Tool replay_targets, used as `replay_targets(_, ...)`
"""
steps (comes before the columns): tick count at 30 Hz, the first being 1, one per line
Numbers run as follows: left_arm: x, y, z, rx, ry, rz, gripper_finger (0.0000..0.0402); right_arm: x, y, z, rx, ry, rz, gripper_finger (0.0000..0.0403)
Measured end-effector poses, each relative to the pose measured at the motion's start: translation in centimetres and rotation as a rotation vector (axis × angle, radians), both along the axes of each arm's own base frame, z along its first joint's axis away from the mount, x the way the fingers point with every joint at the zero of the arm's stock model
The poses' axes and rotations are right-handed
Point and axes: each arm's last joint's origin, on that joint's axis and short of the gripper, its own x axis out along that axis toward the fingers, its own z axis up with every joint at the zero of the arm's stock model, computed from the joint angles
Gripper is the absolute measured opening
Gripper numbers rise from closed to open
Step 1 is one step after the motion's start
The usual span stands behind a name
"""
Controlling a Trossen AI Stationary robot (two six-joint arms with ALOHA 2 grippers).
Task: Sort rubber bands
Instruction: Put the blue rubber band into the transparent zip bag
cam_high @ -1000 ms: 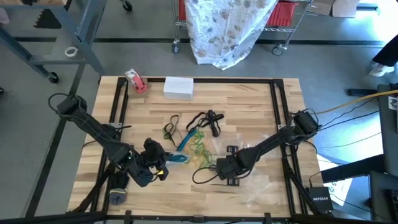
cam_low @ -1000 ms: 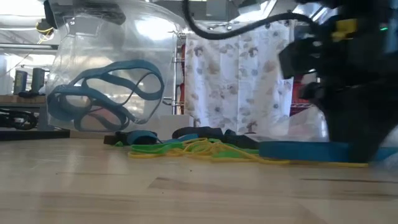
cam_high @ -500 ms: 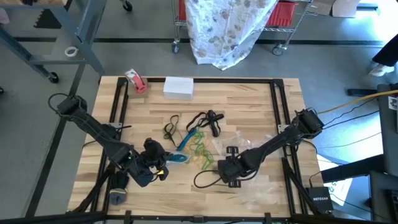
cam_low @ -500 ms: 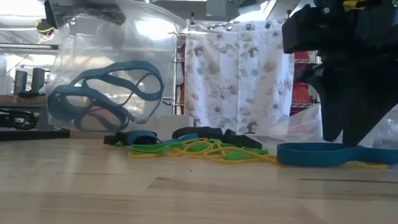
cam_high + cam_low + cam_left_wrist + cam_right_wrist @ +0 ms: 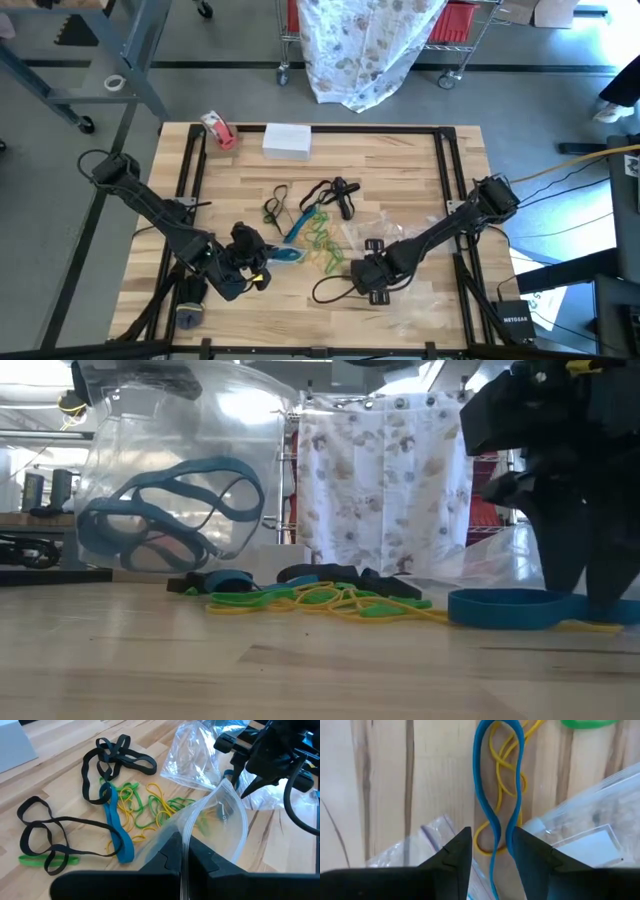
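Loose rubber bands (image 5: 315, 215) lie mid-table: black (image 5: 115, 755), blue (image 5: 117, 827), yellow and green (image 5: 150, 805). My left gripper (image 5: 255, 272), at the near left, is shut on a clear plastic bag (image 5: 170, 480) with blue bands (image 5: 160, 520) inside. My right gripper (image 5: 368, 275) points down over one blue band (image 5: 492, 820) that stands on its edge on the wood (image 5: 510, 608). Its open fingers stand either side of that band's end. Whether they touch it, I cannot tell. My left gripper pinches the bag's rim (image 5: 186, 832) at its open mouth between the two fingers, which slant down toward the table's middle. The bag is held up off the wood and billows open, with the blue bands lying in its belly.
More clear bags (image 5: 400, 240) lie crumpled around the right gripper. A red-and-white tape roll (image 5: 218, 130) and a white box (image 5: 287, 140) sit at the far edge. Black frame rails (image 5: 450, 180) run along both sides. A black cable loop (image 5: 330, 290) hangs by the right wrist.
My right gripper has drawn slightly up and toward the table's right edge. The blue band under it was partly covered. It now shows as a long, narrow loop standing on its edge on the wood. The left gripper and its bag have kept still.
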Motion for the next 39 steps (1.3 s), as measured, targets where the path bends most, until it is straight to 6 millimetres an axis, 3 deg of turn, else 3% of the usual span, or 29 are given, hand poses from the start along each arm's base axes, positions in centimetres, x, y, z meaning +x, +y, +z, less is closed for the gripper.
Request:
replay_targets(7, 0.0, 0.0, 0.0, 0.007, 0.003, -0.004, 0.0000, -0.4, 0.9, -0.3, -0.131, -0.070, 0.016, 0.0133)
replay_targets(20, 0.0, 0.0, 0.0, 0.006, 0.002, -0.004, 0.0000, -0.4, 1.0, -0.7, -0.141, -0.061, 0.020, 0.0131)
replay_targets(23, 0.0, -0.1, 0.0, 0.004, 0.001, -0.006, 0.0000, -0.4, 1.0, -0.7, -0.139, -0.057, 0.020, 0.0109)
replay_targets(29, 0.0, -0.1, 0.0, 0.005, 0.002, -0.007, 0.0000, -0.4, 1.0, -0.7, -0.140, -0.058, 0.024, 0.0013)
replay_targets(35, 0.0, -0.1, 0.0, 0.005, 0.001, -0.006, 0.0000, -0.5, 0.9, -0.6, -0.143, -0.054, 0.022, 0.0006)
replay_targets(39, 0.0, -0.1, 0.0, 0.005, 0.002, -0.007, 0.0000, -0.9, 0.7, 0.7, -0.135, -0.056, 0.008, 0.0003)
